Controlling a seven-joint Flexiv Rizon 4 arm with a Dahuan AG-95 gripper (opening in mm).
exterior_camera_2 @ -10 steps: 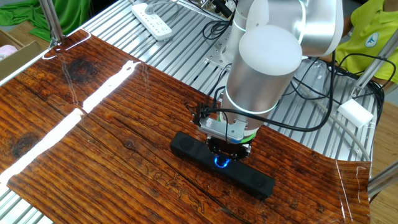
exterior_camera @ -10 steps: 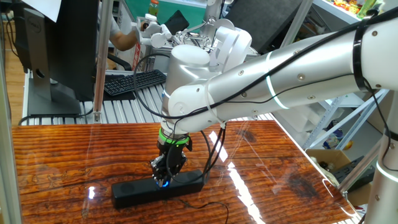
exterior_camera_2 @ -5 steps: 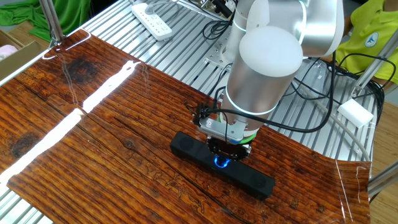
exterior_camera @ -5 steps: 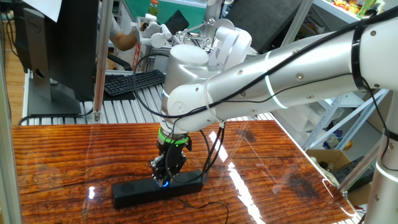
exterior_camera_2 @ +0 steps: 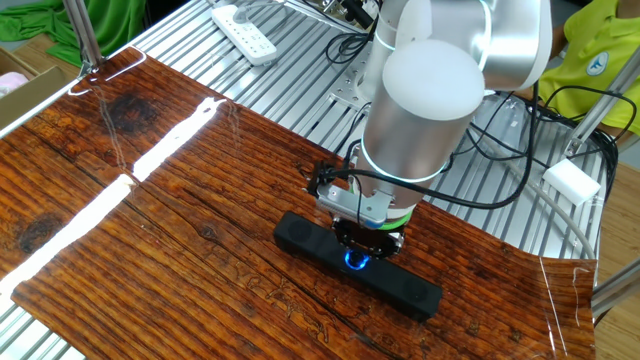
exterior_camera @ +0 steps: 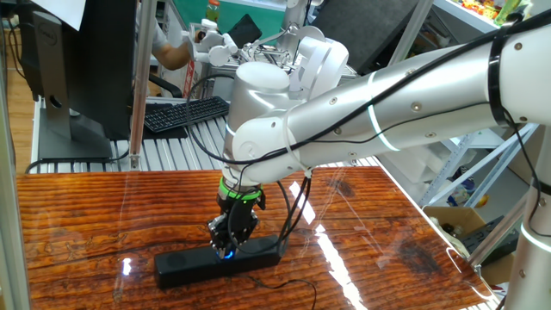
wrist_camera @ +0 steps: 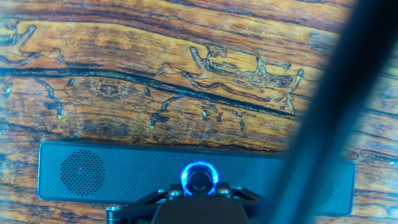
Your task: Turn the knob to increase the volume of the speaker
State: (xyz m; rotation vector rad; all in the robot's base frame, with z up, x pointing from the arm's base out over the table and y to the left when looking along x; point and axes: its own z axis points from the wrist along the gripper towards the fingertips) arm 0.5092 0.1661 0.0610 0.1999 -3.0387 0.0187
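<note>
your speaker (wrist_camera: 118, 174) lies flat along the near side of the wooden table (wrist_camera: 93, 68), so its face looks up. the blue knob (wrist_camera: 199, 177) sits in its middle. your claw (exterior_camera_2: 366, 251) points straight down, clenched on the knob, ready to twist it.

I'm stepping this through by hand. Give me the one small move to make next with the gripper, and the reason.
Probably roll the wrist to twist the knob, staying at this height. The gripper points down on the middle of the speaker, and the hand view shows its fingers closed around the blue-lit dial. Which direction raises the volume cannot be told from the pictures.
</note>
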